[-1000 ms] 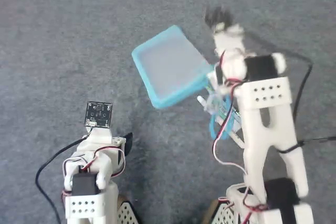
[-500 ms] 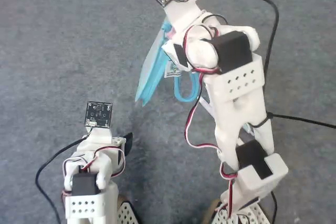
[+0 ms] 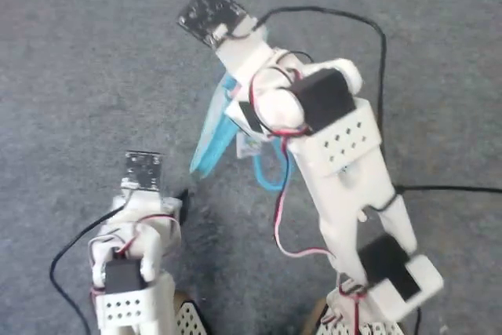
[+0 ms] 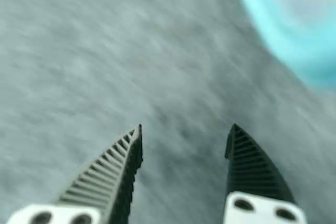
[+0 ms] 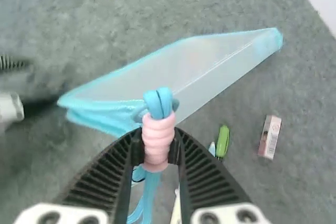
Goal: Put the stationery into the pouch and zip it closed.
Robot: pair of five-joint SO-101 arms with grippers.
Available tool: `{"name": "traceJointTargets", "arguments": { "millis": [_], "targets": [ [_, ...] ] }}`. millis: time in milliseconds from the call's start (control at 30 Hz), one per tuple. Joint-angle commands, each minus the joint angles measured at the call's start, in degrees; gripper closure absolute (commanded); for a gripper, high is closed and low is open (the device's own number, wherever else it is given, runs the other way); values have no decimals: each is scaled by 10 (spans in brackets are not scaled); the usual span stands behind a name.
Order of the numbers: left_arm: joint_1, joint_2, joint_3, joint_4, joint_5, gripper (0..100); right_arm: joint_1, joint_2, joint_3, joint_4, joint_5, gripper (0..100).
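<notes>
A translucent pouch [image 5: 184, 74] with light blue edging hangs off the grey carpet, edge-on in the high view [image 3: 210, 143]. My right gripper [image 5: 157, 129] is shut on the pink and blue pull loop [image 5: 156, 124] at the pouch's end. A blue strap [image 3: 271, 172] dangles below the raised right arm. On the carpet beneath lie a green pen [image 5: 223, 141] and a small pink box-shaped piece [image 5: 270, 137]. My left gripper [image 4: 184, 135] is open with nothing between its fingers, low over the carpet, and the pouch's corner [image 4: 294, 40] lies just beyond it. In the high view the left gripper [image 3: 180, 198] sits at the lower left.
Grey carpet [image 3: 78, 76] covers the whole work surface, with a pale wall strip along the far edge. The right arm's black cable [image 3: 376, 37] arcs over the right side. Both arm bases stand at the near edge.
The right arm has swung left and up with the pouch, which went from showing its face to hanging on edge. The left arm has shifted slightly.
</notes>
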Motion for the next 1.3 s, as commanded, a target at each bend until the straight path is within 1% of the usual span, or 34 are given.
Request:
{"name": "traceJointTargets", "arguments": {
  "millis": [0,67,133,200,267,300,333,400,600,700,733,833,933,1000,1133,1200,1267],
  "targets": [
    [-110,-13,-9,-144,-115,750,19,-90,62,20,23,991],
    [-147,-11,-21,-191,-84,752,38,-123,95,20,23,991],
    [-149,-9,-59,-184,-59,751,49,-153,125,17,23,991],
    [-105,-6,-113,-137,-58,751,49,-173,142,15,4,991],
    [-29,18,-163,-85,-49,751,47,-189,157,2,-43,991],
    [11,40,-183,-70,-31,751,46,-192,169,-6,-69,991],
    [43,71,-204,-64,-11,751,46,-194,180,-14,-86,991],
    [72,149,-250,-70,22,751,45,-196,205,-32,-90,991],
    [59,423,-418,-130,84,750,48,-199,233,-40,-90,991],
    [62,523,-480,-137,96,750,50,-199,233,-40,-90,991],
    [67,542,-487,-133,96,750,51,-198,233,-41,-90,991],
    [120,555,-464,-109,93,750,51,-194,231,-52,-89,991],
    [185,527,-421,-105,78,750,51,-192,231,-85,-89,991],
    [214,506,-400,-91,69,750,51,-192,227,-99,-89,991],
    [253,489,-385,-65,63,752,47,-172,163,-96,-91,991],
    [286,489,-378,-64,54,752,39,-144,117,-89,-92,991],
    [315,485,-374,-73,64,752,19,-106,77,-67,-92,991]
  ]
}}
